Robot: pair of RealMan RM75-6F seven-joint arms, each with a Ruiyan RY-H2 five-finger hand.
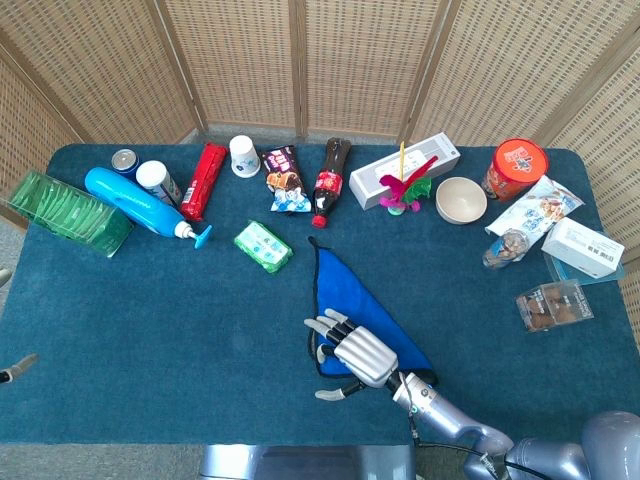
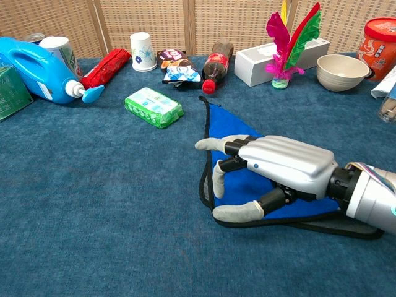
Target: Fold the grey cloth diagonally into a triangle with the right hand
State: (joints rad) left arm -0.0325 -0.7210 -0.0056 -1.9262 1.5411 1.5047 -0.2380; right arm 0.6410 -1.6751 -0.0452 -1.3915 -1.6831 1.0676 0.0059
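Note:
The cloth (image 1: 350,291) (image 2: 230,127) lies folded into a triangle on the table, blue side up, with a dark grey edge showing along its left and near sides. Its far tip points toward the cola bottle. My right hand (image 1: 357,351) (image 2: 272,171) lies palm down over the near left corner of the triangle, fingers spread and thumb out to the side past the cloth's near edge. It holds nothing. My left hand's fingertips show at the left edge of the head view.
A green wipes pack (image 1: 263,246) (image 2: 154,107) lies left of the cloth's tip. Along the back stand a cola bottle (image 1: 328,181), white box (image 1: 405,170), feather shuttlecock (image 2: 289,43), bowl (image 1: 461,200), blue detergent bottle (image 1: 140,204) and paper cup (image 1: 244,155). Packages (image 1: 580,247) sit at right.

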